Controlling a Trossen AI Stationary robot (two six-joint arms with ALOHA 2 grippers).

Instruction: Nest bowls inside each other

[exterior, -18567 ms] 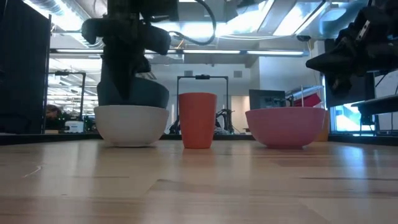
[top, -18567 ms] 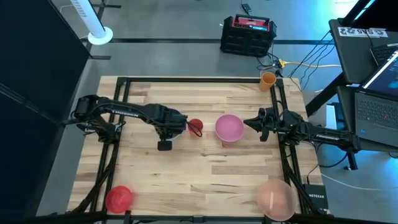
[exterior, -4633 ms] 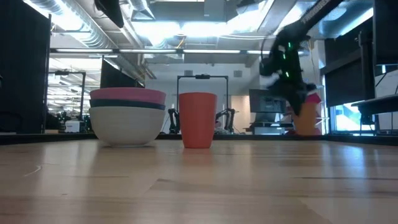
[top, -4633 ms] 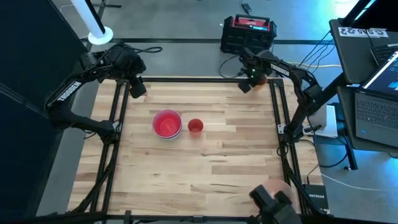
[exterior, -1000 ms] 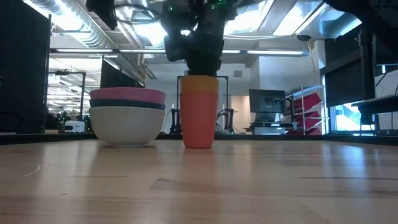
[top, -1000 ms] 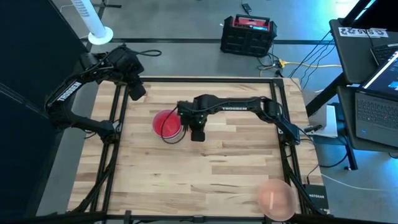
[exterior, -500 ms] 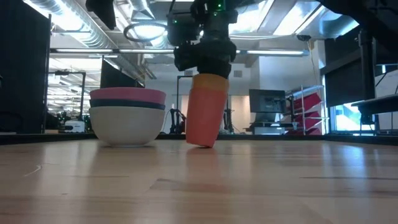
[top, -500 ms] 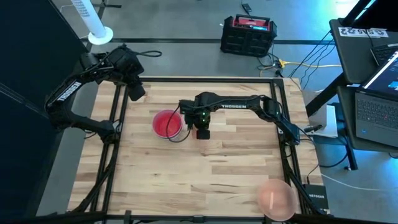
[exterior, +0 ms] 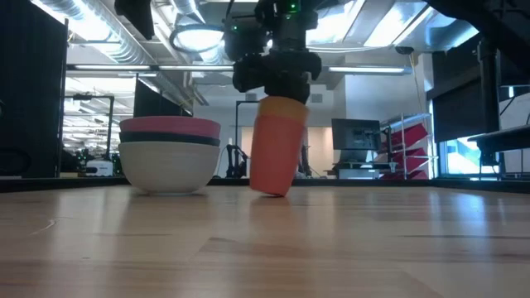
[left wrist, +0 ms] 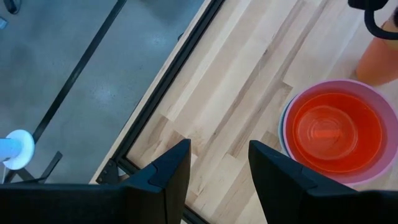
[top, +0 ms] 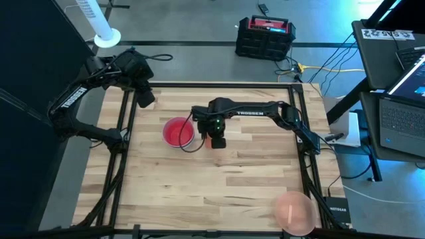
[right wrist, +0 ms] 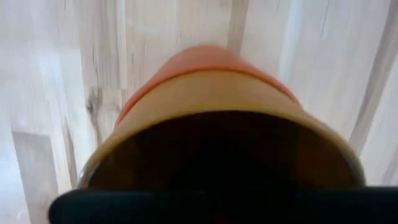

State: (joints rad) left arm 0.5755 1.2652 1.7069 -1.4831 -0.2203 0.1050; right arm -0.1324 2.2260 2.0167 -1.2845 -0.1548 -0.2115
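Observation:
The nested bowls point(top: 178, 133) stand at mid-table: red inside pink, then teal, in a whitish bowl point(exterior: 166, 165) resting on its base. Just right of them, a yellow-orange cup sits inside a red-orange cup point(exterior: 273, 153). The pair is tilted under my right gripper point(top: 216, 138), which is shut on its top. A translucent pale pink bowl point(top: 294, 211) sits at the near right corner. My left gripper point(left wrist: 219, 152) waits open above the far left corner, over bare wood, with the bowls point(left wrist: 333, 134) farther off. My right gripper comes down from above onto the top rim of the inner yellow-orange cup point(exterior: 284, 105). Its own body hides where the fingers sit on the rim. The cup pair leans with its top toward the table's right. Only its bottom edge point(exterior: 273, 192) is on the wood.
A black frame rail point(top: 126, 119) runs along the table's left side, and another point(top: 300, 126) along the right. There is bare wood point(top: 219, 186) across the near half. A black and red case point(top: 265, 36) stands on the floor beyond the far edge.
The cup pair, upright a second ago, has tipped under my right gripper. Its top now leans away from the bowls, toward the table's right, and one side of its bottom has lifted off the wood. The gripper has tilted with it. The bowls have not moved.

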